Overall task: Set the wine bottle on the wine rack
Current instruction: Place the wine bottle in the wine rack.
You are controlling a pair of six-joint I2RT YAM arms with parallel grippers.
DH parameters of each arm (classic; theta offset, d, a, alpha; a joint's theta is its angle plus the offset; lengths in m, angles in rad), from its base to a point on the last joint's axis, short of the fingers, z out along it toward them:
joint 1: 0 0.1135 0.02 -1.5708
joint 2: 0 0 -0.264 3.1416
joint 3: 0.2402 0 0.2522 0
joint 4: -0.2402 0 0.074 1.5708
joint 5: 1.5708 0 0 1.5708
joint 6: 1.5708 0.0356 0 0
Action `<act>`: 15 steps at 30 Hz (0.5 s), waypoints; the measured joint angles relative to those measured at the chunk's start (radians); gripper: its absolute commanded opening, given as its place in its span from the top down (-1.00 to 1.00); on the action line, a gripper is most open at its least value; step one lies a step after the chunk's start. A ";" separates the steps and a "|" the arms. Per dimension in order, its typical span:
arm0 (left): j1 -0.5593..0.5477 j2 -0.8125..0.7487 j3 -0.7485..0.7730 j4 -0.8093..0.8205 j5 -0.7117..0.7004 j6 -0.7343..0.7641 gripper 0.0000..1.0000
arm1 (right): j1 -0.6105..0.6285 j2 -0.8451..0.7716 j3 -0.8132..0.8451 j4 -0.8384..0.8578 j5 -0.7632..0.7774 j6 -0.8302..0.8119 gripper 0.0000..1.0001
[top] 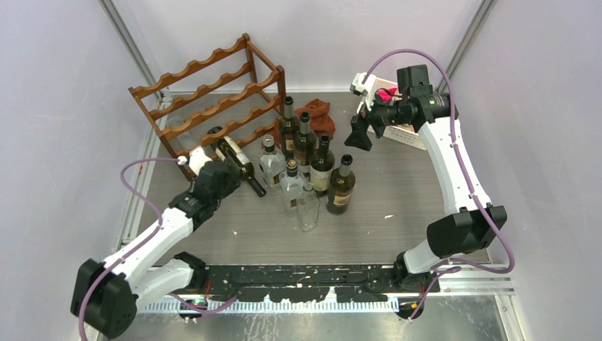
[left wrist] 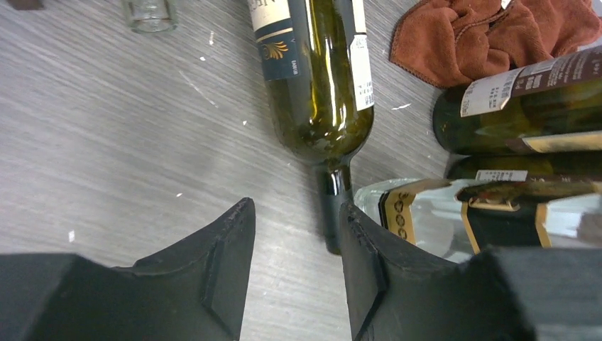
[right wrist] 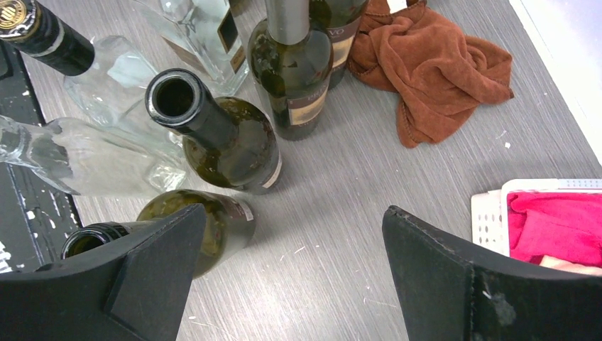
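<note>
The dark reddish-brown wine rack (top: 213,99) stands at the back left. A dark green wine bottle (top: 238,162) with a white and navy label lies on the table in front of it, neck pointing to the near right. My left gripper (top: 227,173) is low beside that bottle. In the left wrist view the bottle (left wrist: 319,85) lies ahead, and its neck reaches just past my right fingertip (left wrist: 355,227). The left gripper (left wrist: 298,206) is open with nothing between its fingers. My right gripper (top: 357,133) is raised at the back right, open and empty (right wrist: 294,210).
Several green and clear bottles (top: 309,167) stand clustered mid-table, right of the lying bottle. A brown cloth (top: 317,117) lies behind them. A white basket (top: 401,131) with a pink cloth sits at the back right. A clear glass bottle (top: 179,130) rests at the rack's bottom.
</note>
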 measured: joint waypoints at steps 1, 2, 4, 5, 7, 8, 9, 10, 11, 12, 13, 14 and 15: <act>-0.003 0.031 -0.007 0.035 -0.002 -0.008 0.00 | 0.000 0.000 0.000 0.002 0.004 0.003 -1.00; -0.006 0.059 -0.015 0.075 -0.007 -0.014 -0.01 | 0.000 0.000 0.000 0.005 0.010 0.006 -1.00; -0.013 0.114 -0.033 0.153 -0.013 -0.031 -0.12 | 0.000 0.000 0.000 0.008 0.018 0.013 -1.00; -0.017 0.137 -0.041 0.184 -0.016 -0.036 -0.13 | 0.000 0.000 0.000 0.010 0.022 0.015 -1.00; -0.024 0.188 -0.048 0.232 -0.025 -0.048 -0.15 | 0.000 0.000 0.000 0.014 0.027 0.019 -1.00; -0.025 0.213 -0.048 0.255 -0.028 -0.056 -0.15 | 0.000 0.000 -0.001 0.017 0.030 0.021 -1.00; -0.026 0.237 -0.048 0.278 -0.030 -0.062 -0.15 | 0.000 0.000 -0.001 0.020 0.031 0.022 -1.00; -0.029 0.260 -0.048 0.298 -0.031 -0.068 -0.15 | 0.000 0.000 -0.001 0.022 0.032 0.023 -1.00; -0.032 0.281 -0.048 0.315 -0.031 -0.074 -0.15 | 0.000 0.000 -0.001 0.024 0.033 0.025 -1.00; -0.036 0.306 -0.048 0.330 -0.031 -0.084 -0.15 | 0.000 0.000 -0.001 0.026 0.034 0.026 -1.00; -0.043 0.329 -0.046 0.340 -0.034 -0.091 -0.15 | 0.000 0.000 -0.001 0.027 0.034 0.027 -1.00; -0.054 0.350 -0.045 0.348 -0.036 -0.098 -0.14 | 0.000 0.000 -0.001 0.028 0.035 0.029 -1.00; -0.069 0.371 -0.044 0.356 -0.041 -0.112 -0.14 | 0.000 0.000 -0.001 0.028 0.036 0.032 -1.00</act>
